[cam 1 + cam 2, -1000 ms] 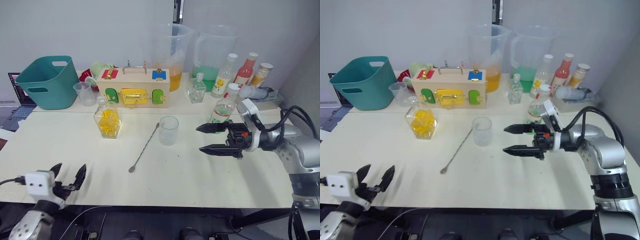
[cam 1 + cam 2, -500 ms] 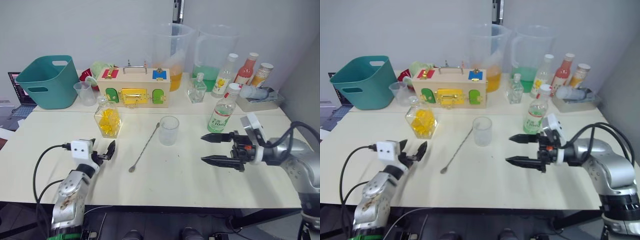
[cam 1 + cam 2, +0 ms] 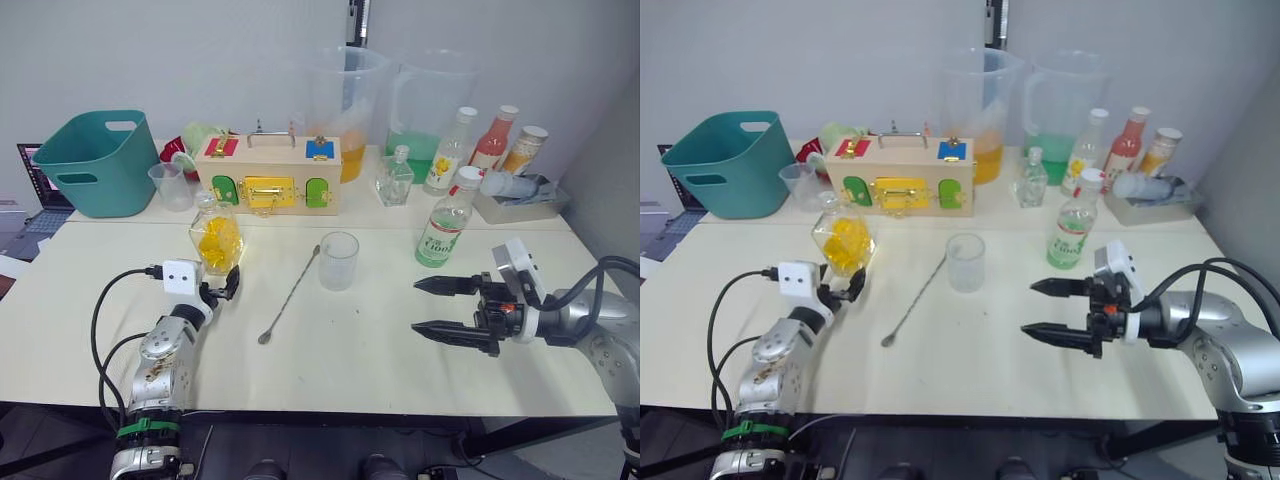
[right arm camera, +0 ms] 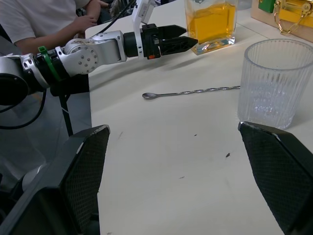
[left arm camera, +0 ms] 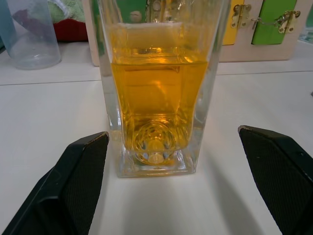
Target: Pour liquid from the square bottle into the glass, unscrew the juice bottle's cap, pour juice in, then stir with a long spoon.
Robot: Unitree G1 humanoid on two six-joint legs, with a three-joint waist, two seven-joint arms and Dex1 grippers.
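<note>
The square bottle (image 3: 215, 240) of amber liquid stands left of centre on the table. My left gripper (image 3: 220, 288) is open just in front of it. In the left wrist view its fingers flank the base of the square bottle (image 5: 156, 98) without touching. The glass (image 3: 338, 260) stands mid-table, and the long spoon (image 3: 290, 293) lies slanted to its left. The juice bottle (image 3: 446, 225) stands upright to the right with the juice bottle's cap (image 3: 467, 176) on. My right gripper (image 3: 417, 306) is open over the table, nearer me than the juice bottle and holding nothing.
A wooden latch box (image 3: 268, 175), two large pitchers (image 3: 345, 95), a teal bin (image 3: 85, 160), a measuring cup (image 3: 170, 187) and several bottles (image 3: 492, 140) line the back. A person's sleeve (image 4: 29, 19) shows in the right wrist view.
My left arm reached forward from over the table's front left part to the square bottle. My right gripper drew back to the right, away from the glass and the juice bottle.
</note>
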